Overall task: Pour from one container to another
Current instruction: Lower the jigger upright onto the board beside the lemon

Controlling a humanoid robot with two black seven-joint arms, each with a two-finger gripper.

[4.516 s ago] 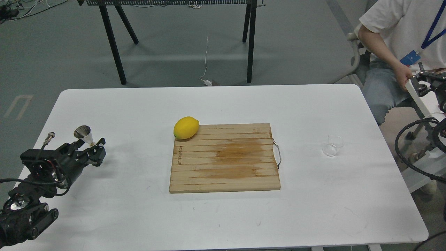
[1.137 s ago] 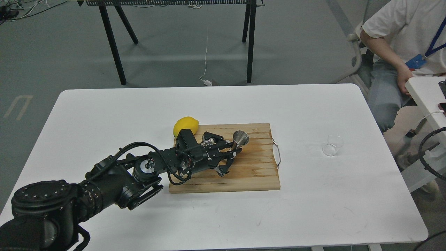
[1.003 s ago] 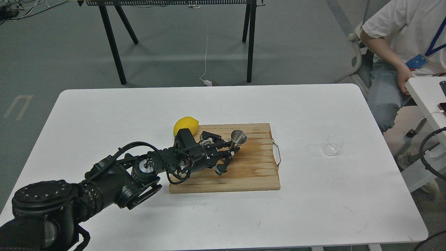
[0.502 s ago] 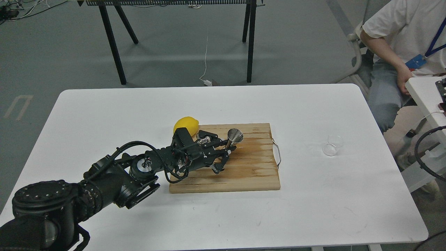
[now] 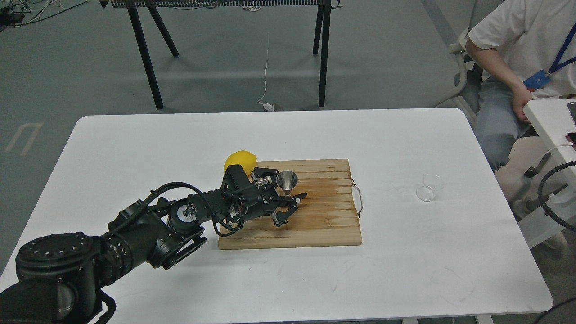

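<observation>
The steel hourglass jigger (image 5: 286,180) stands upright on the wooden cutting board (image 5: 324,220), just right of the lemon (image 5: 239,161). My left gripper (image 5: 291,189) reaches in from the left over the board. Its fingers straddle the jigger with a visible gap, one behind it and one in front to the right, so the gripper looks open. The small clear glass cup (image 5: 429,187) sits alone on the white table (image 5: 135,144), far to the right of the board. My right gripper is out of view.
A seated person (image 5: 517,67) is at the table's far right corner. A black cable loop (image 5: 546,193) hangs by the right edge. The board's metal handle (image 5: 358,198) points toward the cup.
My left arm carried the jigger from the table's left side onto the board. In the last half second the jigger went from tilted to upright and the fingers spread away from it.
</observation>
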